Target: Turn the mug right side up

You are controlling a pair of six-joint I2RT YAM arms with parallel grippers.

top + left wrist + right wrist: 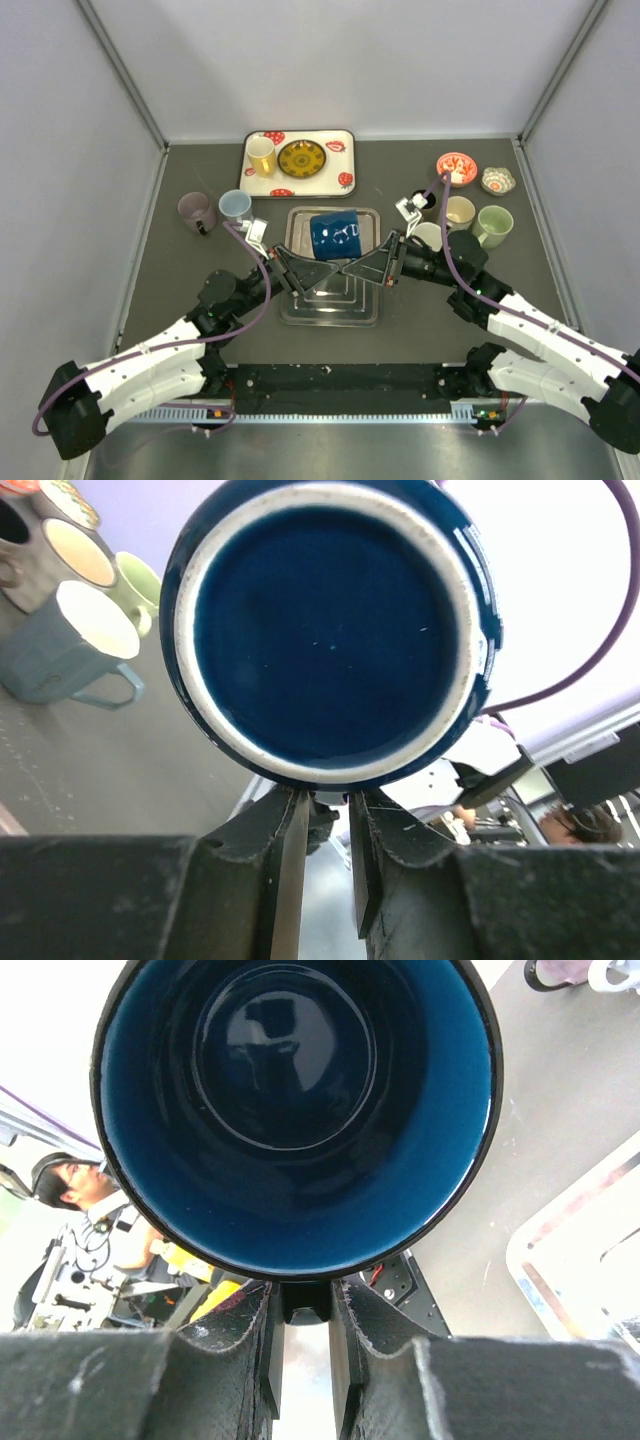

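A dark blue mug [338, 235] lies on its side in the air above a metal tray [300, 312], its mouth turned toward the right arm. The left wrist view shows its white-ringed base [330, 630]. The right wrist view looks into its open mouth [290, 1110]. Both grippers meet under the mug at its handle. My left gripper [335, 266] [325, 810] has its fingers nearly together just under the base. My right gripper [355, 266] [305, 1305] is shut on the dark handle [305, 1298] below the rim.
A strawberry-print tray [340, 145] at the back holds a yellow mug [261, 155] and a dark plate [300, 158]. A purple mug [196, 211] and a light blue mug [235, 205] stand on the left. Cream [460, 211], green [493, 224] and white cups and two small bowls [456, 167] stand on the right.
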